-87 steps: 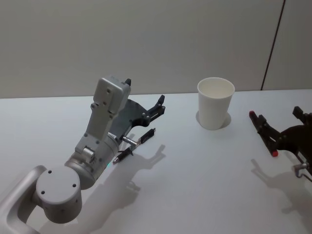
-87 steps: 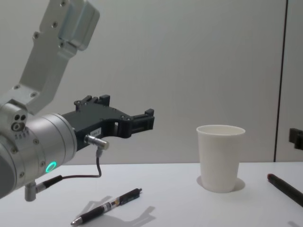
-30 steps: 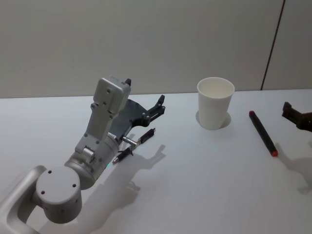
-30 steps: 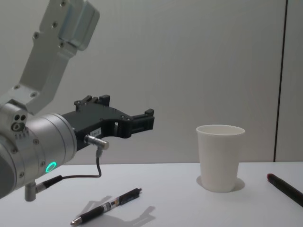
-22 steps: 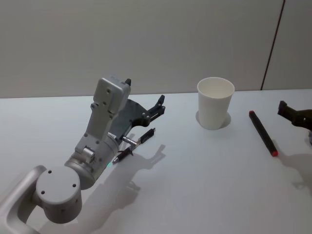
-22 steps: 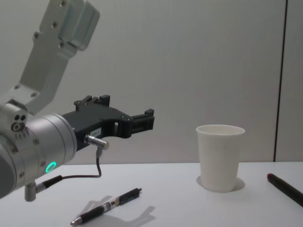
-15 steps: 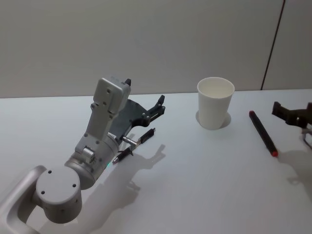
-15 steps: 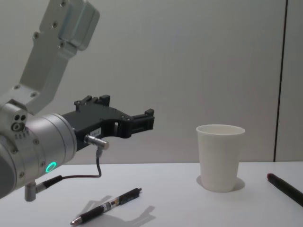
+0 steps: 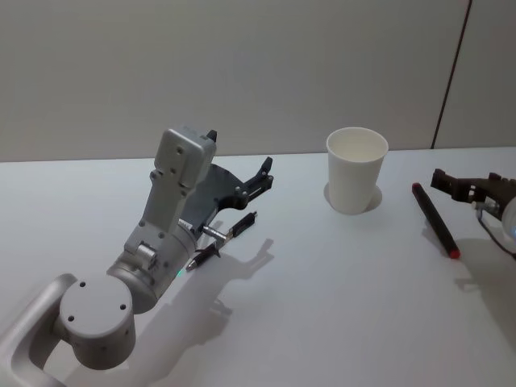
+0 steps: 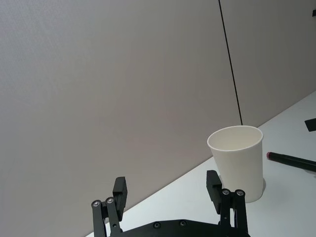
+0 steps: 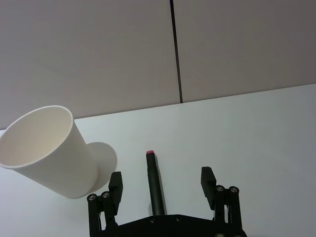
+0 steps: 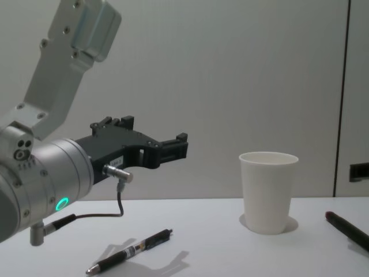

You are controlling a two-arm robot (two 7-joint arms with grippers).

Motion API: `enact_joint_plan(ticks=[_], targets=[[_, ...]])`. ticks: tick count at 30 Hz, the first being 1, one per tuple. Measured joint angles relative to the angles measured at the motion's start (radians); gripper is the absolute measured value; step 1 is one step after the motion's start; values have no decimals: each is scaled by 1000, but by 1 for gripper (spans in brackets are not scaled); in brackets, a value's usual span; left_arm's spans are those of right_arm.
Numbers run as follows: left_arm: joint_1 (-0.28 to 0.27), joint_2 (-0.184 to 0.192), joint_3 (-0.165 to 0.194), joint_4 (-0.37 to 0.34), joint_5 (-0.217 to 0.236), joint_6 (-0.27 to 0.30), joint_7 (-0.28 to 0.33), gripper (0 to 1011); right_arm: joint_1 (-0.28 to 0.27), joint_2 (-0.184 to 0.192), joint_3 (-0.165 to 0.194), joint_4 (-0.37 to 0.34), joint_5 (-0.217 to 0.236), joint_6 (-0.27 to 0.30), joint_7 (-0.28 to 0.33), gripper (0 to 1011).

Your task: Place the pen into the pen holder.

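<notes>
Right tool [image 9: 472,185] has slid in from the 3 o'clock edge and now hovers, spread and empty, just beside the far end of the red-tipped pen [image 9: 434,219]. That pen lies flat on the tabletop [image 9: 322,306] at 3 o'clock of the upright cup [image 9: 355,173]. Left tool [image 10: 167,183], spread too, hangs above a black pen [image 12: 132,252] at the cup's 9 o'clock.
</notes>
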Motion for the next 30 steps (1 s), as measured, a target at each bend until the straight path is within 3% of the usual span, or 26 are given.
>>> enact_joint_plan(ticks=[15, 30], targets=[[0, 0, 0, 0, 0, 0, 0, 1001, 17, -36, -12, 11, -13, 54, -61, 1001], [0, 0, 0, 0, 0, 0, 0, 1001, -4, -31, -12, 5, -54, 72, -57, 1001]])
